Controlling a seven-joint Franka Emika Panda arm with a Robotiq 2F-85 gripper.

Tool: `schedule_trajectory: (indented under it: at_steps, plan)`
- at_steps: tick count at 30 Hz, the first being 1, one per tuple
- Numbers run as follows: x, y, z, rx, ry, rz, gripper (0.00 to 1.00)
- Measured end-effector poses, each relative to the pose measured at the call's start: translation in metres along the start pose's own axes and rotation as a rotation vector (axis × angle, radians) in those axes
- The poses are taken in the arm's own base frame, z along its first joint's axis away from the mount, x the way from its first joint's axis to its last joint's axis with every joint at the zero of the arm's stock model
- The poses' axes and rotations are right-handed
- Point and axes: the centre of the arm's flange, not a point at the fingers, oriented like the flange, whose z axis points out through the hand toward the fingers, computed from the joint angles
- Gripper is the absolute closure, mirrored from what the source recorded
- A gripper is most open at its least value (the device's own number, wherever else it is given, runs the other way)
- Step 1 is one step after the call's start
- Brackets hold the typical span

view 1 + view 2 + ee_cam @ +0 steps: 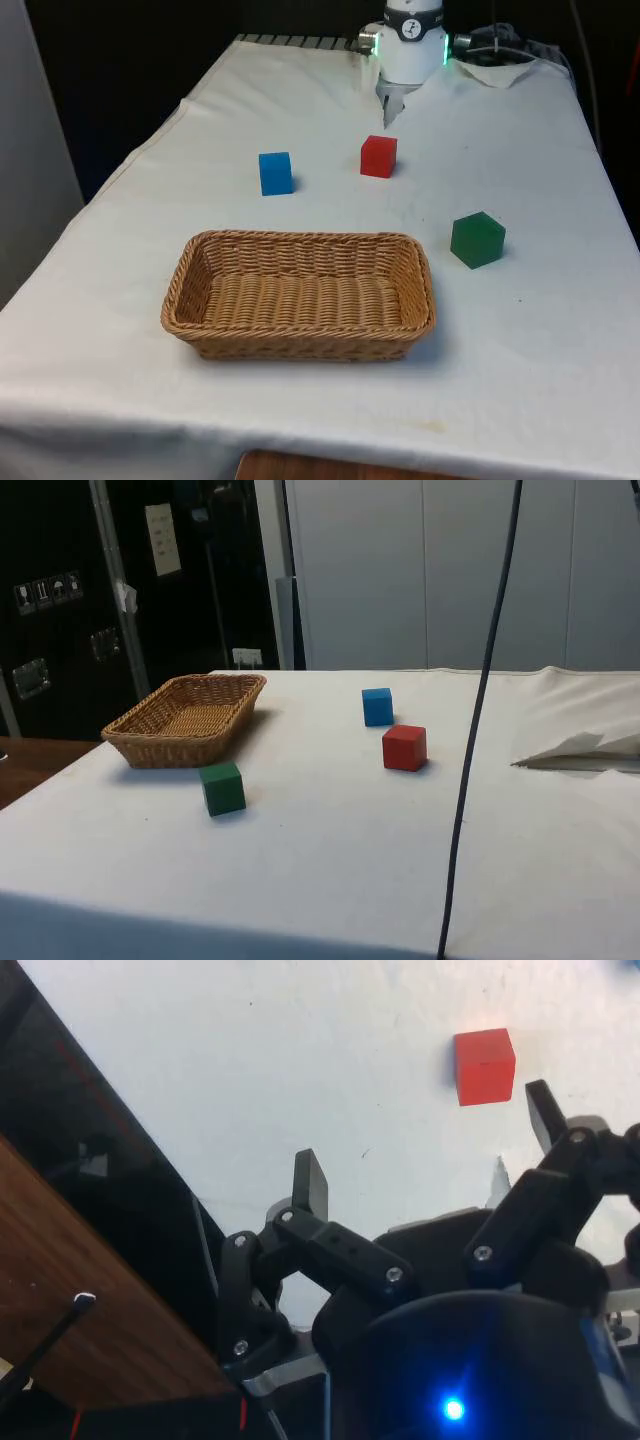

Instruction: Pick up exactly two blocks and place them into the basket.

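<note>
Side view: unreadable sheet (162, 538) behind wicker basket (190, 720)

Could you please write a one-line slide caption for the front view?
Empty wicker basket nearest the camera; blue block, red block and green block beyond.

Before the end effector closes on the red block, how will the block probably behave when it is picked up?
The red block looks like a rigid cube with flat faces, so it should stay stiff and not roll. It sits flat on the cloth, apart from the blue block, so tipping seems unlikely. It is probably light.
</note>
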Motion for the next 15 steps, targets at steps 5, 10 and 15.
schedule_trajectory:
  at_steps: [5, 10, 15]
  plan:
    - [0.0002, 0.0003, 0.0006, 0.001, -0.001, 0.000, 0.00]
    - [0.0005, -0.0002, 0.0005, 0.001, -0.001, -0.001, 0.00]
    - [0.0006, 0.0000, 0.0009, 0.002, -0.001, -0.001, 0.00]
